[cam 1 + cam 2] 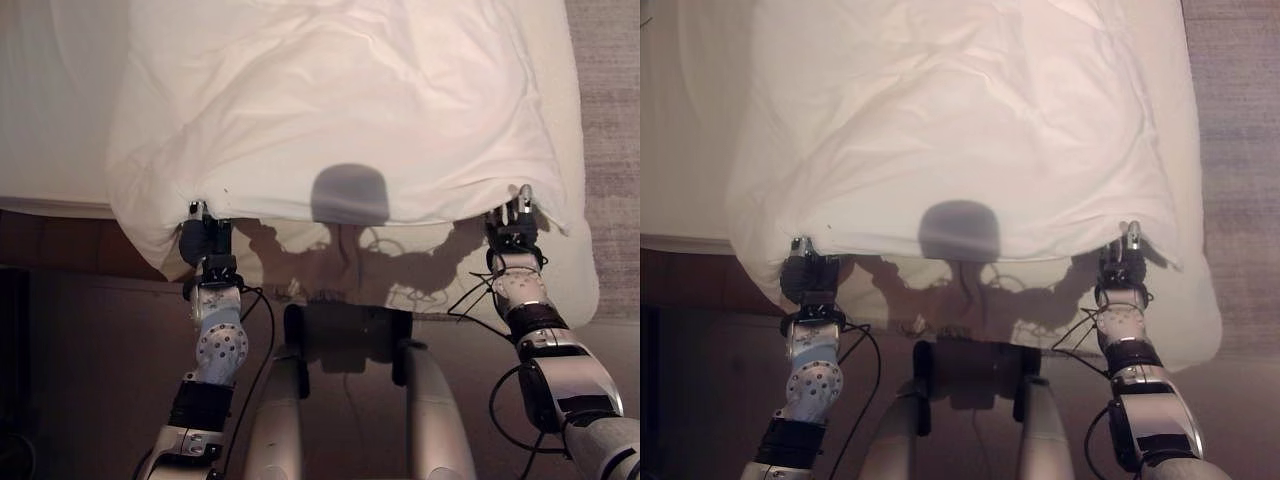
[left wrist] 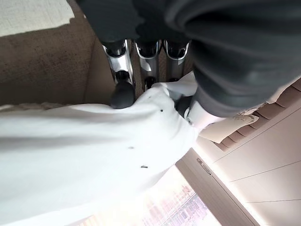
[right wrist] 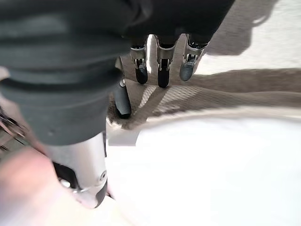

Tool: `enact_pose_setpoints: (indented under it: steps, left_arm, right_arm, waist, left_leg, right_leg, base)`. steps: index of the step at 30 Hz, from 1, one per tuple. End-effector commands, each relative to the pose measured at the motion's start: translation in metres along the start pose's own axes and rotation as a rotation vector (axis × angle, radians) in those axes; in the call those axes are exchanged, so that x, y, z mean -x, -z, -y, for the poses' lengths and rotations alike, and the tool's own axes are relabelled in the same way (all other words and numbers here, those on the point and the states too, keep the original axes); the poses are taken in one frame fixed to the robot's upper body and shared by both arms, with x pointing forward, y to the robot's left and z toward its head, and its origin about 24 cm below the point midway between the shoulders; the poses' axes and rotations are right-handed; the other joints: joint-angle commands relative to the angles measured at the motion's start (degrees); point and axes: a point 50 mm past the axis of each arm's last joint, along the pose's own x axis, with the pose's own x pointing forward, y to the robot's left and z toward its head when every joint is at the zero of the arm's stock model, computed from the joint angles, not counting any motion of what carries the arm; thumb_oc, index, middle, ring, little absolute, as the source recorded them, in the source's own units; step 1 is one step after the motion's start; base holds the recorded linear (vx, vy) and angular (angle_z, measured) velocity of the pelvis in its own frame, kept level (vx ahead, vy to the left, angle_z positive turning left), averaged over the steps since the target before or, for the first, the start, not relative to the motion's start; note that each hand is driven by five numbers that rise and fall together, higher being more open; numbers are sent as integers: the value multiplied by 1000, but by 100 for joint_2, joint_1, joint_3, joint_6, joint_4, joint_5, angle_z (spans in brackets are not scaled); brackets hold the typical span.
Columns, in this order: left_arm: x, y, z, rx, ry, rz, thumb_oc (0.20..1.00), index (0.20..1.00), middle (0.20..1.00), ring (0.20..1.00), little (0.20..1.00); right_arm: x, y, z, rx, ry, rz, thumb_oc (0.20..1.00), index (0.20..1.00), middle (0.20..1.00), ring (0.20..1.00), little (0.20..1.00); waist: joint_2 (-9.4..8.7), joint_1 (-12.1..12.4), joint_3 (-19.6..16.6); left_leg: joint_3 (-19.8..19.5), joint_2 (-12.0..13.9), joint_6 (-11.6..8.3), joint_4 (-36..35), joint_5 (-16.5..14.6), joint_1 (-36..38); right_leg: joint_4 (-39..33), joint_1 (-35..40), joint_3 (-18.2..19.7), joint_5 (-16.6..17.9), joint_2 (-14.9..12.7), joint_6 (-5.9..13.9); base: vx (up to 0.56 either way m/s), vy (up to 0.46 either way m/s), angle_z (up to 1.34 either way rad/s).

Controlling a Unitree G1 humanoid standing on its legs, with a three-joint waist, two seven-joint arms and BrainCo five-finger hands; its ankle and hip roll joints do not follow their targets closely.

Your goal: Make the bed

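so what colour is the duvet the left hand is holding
Plain white, no pattern. The duvet shows best in the left eye view, held at its near edge by the left hand.

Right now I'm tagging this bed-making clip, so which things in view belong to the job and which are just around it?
Part of the job:
white duvet, spread over the bed
left hand, pinching its near edge
right hand, at the near edge on the other side
mattress, bare beside the duvet

Just around:
carpet
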Motion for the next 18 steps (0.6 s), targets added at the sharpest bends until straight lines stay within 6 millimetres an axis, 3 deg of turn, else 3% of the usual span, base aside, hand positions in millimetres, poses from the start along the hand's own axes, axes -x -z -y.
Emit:
enact_pose_setpoints:
  steps: [1, 4, 11, 18]
  left_arm:
    - [2, -47, 22, -31, 173, 227, 200, 200, 200, 200, 200]
    - [3, -47, 24, -29, 181, 214, 200, 200, 200, 200, 200]
    - [5, -47, 28, -37, 200, 198, 200, 200, 200, 200, 200]
    - [10, -46, 31, -33, 225, 182, 200, 200, 200, 200, 200]
  right_arm:
    - [-6, 1, -17, 53, -39, -28, 1000, 1000, 1000, 1000, 1000]
    - [-11, 7, -17, 82, 31, -81, 1000, 1000, 1000, 1000, 1000]
    - [-19, 14, -45, 127, 79, -144, 1000, 1000, 1000, 1000, 1000]
    - [-24, 1, -57, 105, 147, -100, 1000, 1000, 1000, 1000, 1000]
  waist:
    - [-172, 177, -247]
    - [-184, 219, -236]
    - [-197, 304, -170]
    - [-104, 382, -166]
  left_leg:
    - [131, -554, 627, 54, -162, -235]
    - [130, -560, 633, 21, -149, -219]
    - [138, -573, 619, -78, -97, -153]
    - [122, -619, 622, -140, -65, -114]
  right_leg:
    - [-549, 168, 31, 450, 324, 130]
    - [-595, 179, 52, 500, 336, 127]
    - [-647, 217, 60, 544, 362, 109]
    - [-652, 258, 26, 547, 328, 117]
  base:
    - [0, 0, 0]
    - [-17, 6, -7]
    - [-6, 2, -4]
    - [0, 0, 0]
